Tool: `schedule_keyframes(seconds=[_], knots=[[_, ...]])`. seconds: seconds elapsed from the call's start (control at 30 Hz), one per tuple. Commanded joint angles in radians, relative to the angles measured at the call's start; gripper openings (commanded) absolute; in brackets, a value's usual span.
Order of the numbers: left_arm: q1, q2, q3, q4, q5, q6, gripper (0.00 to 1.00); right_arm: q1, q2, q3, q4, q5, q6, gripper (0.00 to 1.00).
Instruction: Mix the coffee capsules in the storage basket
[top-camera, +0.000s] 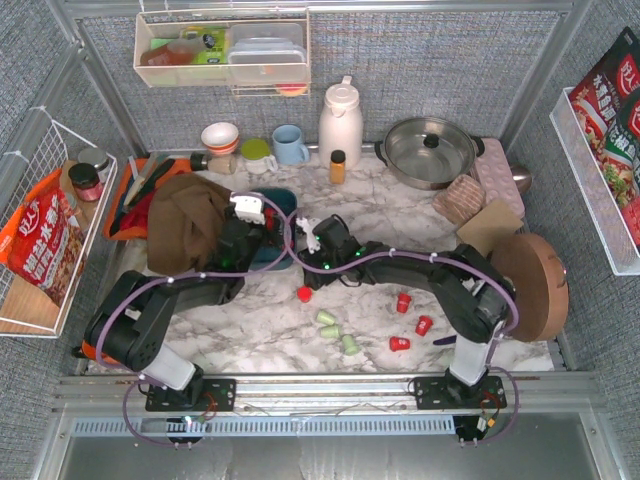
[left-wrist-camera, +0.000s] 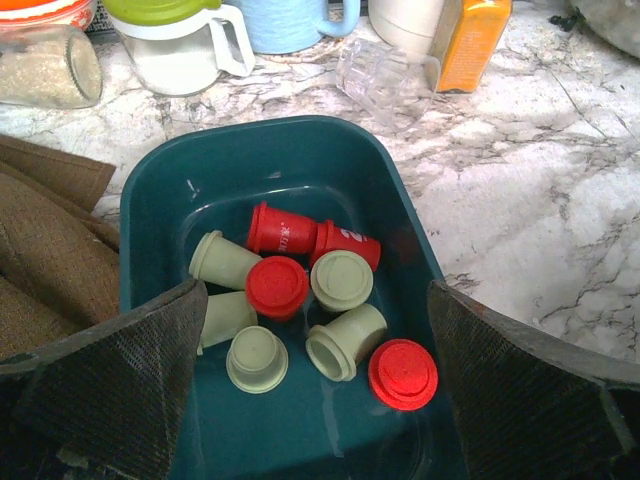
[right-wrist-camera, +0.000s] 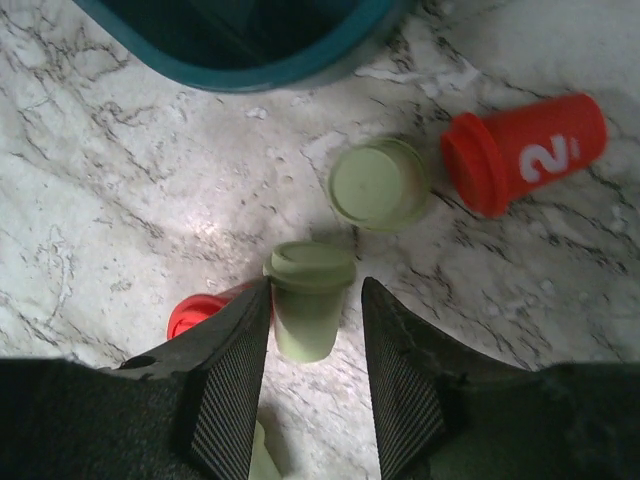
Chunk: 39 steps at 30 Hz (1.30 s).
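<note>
The teal storage basket (left-wrist-camera: 160, 200) holds several red and pale green coffee capsules (left-wrist-camera: 277, 287). My left gripper (left-wrist-camera: 315, 300) hangs open and empty over the basket, one finger at each side wall. In the top view it (top-camera: 262, 232) covers most of the basket (top-camera: 284, 197). My right gripper (right-wrist-camera: 315, 300) is open just outside the basket's rim (right-wrist-camera: 250, 72), its fingers on either side of a green capsule (right-wrist-camera: 305, 315). The left finger touches the capsule and a gap shows at the right finger. More capsules lie near it, green (right-wrist-camera: 377, 185) and red (right-wrist-camera: 525, 150).
Loose capsules lie on the marble in front, red (top-camera: 304, 294) and green (top-camera: 330, 331). A brown cloth (top-camera: 185, 230) lies left of the basket. A mug (top-camera: 290, 145), a white kettle (top-camera: 340, 120), an amber bottle (top-camera: 338, 166) and a pot (top-camera: 430, 150) stand behind.
</note>
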Motion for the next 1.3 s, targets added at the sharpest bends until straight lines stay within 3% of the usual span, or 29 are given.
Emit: schedule_keyframes(seconds=[0.0, 0.33, 0.47, 0.77, 0.93, 1.03, 1.27], knots=[[-0.001, -0.008, -0.017, 0.064, 0.028, 0.033, 0.99, 0.023, 0.044, 0.043, -0.028, 0.048, -0.031, 0.46], [-0.001, 0.001, -0.049, 0.146, 0.133, 0.079, 0.99, 0.037, 0.076, 0.055, -0.069, 0.092, -0.037, 0.44], [-0.003, 0.0, -0.072, 0.198, 0.203, 0.116, 0.99, 0.036, 0.033, 0.032, -0.07, 0.09, -0.029, 0.36], [-0.028, 0.01, -0.132, 0.362, 0.411, 0.216, 0.99, 0.015, -0.179, -0.024, -0.087, 0.104, -0.022, 0.36], [-0.089, 0.062, -0.226, 0.592, 0.636, 0.436, 0.99, -0.018, -0.361, -0.089, -0.102, 0.164, -0.004, 0.36], [-0.121, 0.128, -0.273, 0.797, 0.698, 0.467, 0.99, -0.039, -0.462, -0.128, -0.101, 0.197, 0.006, 0.36], [-0.219, 0.186, -0.194, 0.795, 0.765, 0.534, 0.99, -0.057, -0.607, -0.194, -0.053, 0.177, 0.033, 0.36]])
